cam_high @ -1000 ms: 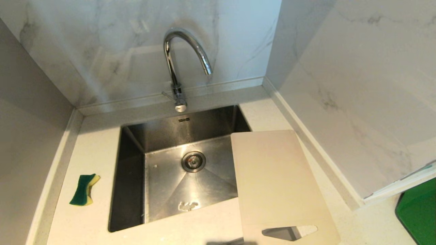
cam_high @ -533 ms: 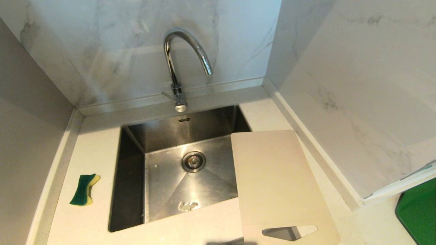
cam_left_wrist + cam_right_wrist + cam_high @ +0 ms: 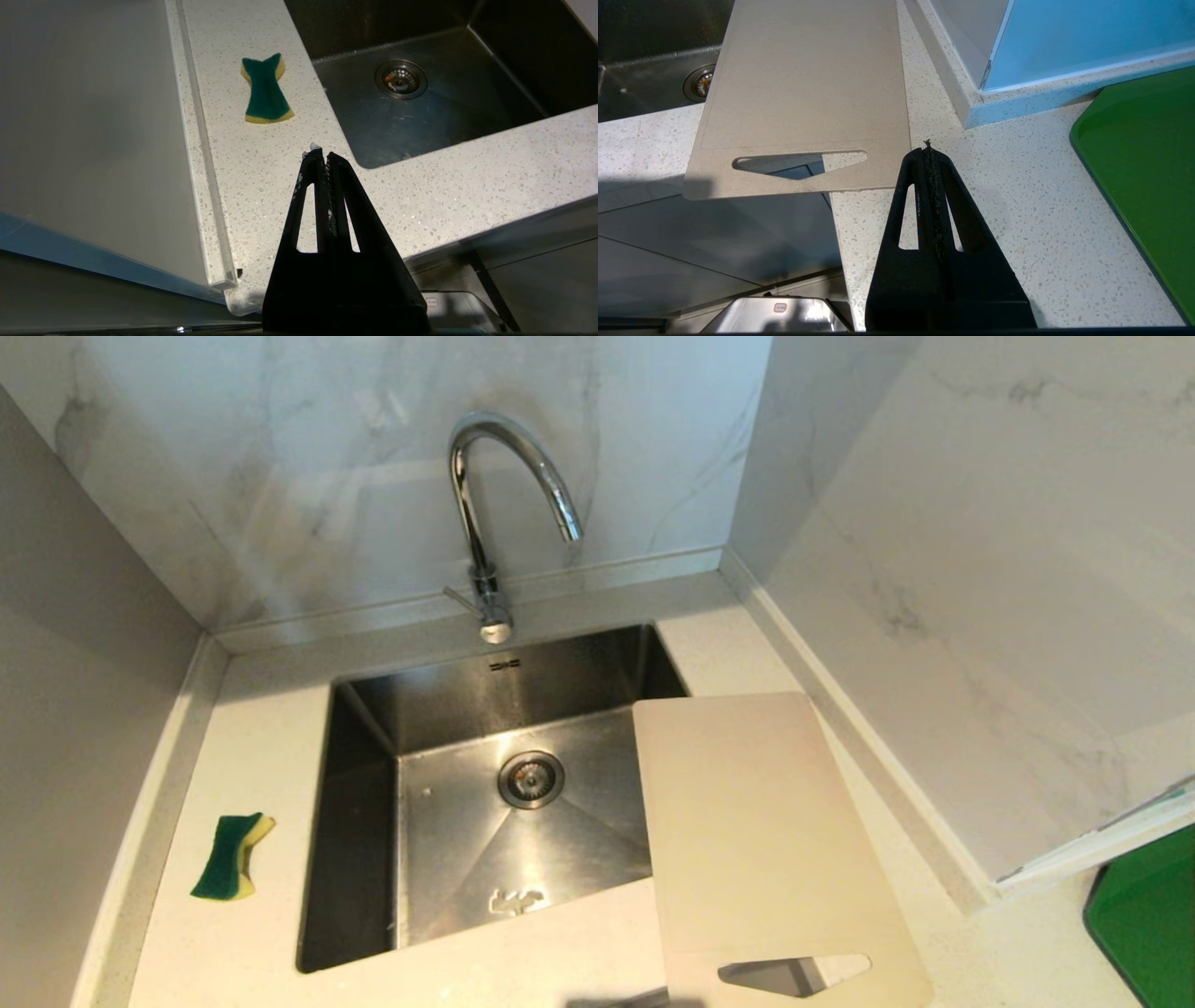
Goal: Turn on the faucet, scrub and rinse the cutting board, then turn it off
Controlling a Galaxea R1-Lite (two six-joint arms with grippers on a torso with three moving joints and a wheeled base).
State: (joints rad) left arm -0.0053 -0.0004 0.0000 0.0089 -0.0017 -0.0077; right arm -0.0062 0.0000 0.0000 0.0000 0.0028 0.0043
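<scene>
From my head camera neither arm shows. The faucet (image 3: 495, 523) stands at 12 o'clock behind the sink (image 3: 355, 821), its spout arching toward 1 o'clock over the basin, with no water that I can see. The board (image 3: 761, 831) lies flat at 4 o'clock, its left edge overhanging the sink's right side and its slot end jutting past the counter's (image 3: 243, 943) near edge. The sponge (image 3: 231, 855) sits at 8 o'clock on the counter, well apart from the sink rim. A green tray (image 3: 1148, 924) shows at the far 4 o'clock corner, beyond the wall's (image 3: 980, 616) end.

My left gripper (image 3: 322, 156) hangs above the counter's near edge, jaws pressed together and empty, the sponge ahead of it. My right gripper (image 3: 928, 151) hovers just beside the board's slot corner, jaws together too, holding nothing. Nothing stands between either gripper and the faucet but the open basin and, on the right, the flat board.
</scene>
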